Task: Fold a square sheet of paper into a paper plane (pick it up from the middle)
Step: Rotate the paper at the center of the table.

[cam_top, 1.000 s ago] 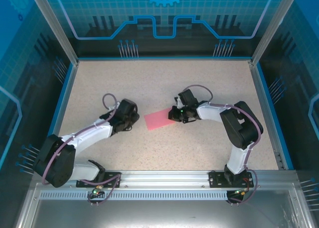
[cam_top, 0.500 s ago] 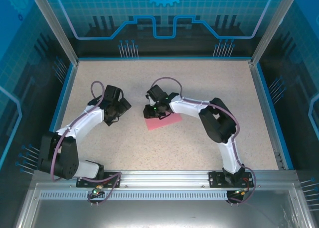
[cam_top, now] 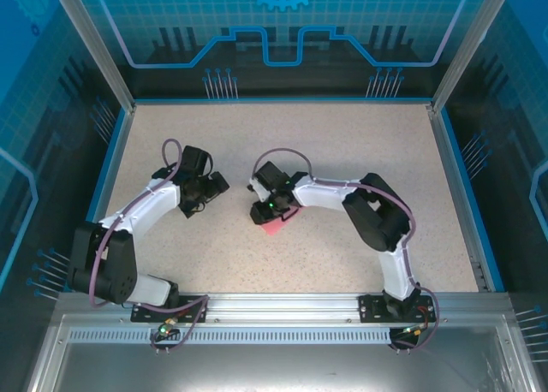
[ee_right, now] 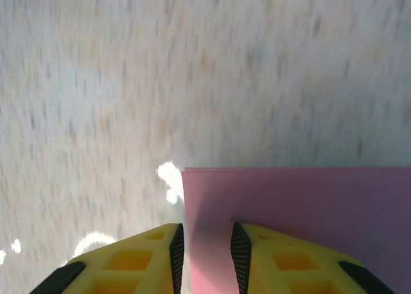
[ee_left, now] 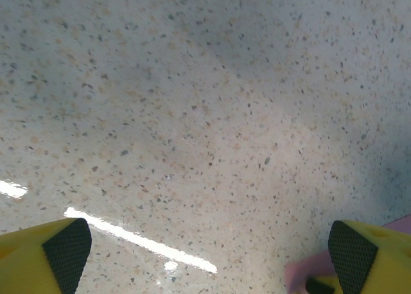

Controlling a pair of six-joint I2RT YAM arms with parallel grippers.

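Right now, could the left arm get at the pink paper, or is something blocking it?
Probably yes. The left gripper is open beside the square sheet of paper, bare table between them. The right gripper sits over the paper's side facing it, so it may crowd the approach.

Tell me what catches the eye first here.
The pink-red square sheet of paper mid-table stands out against the speckled tabletop, with the right gripper low over its edge, fingers set narrowly apart. The left gripper sits just left of it, wide open above the tabletop.
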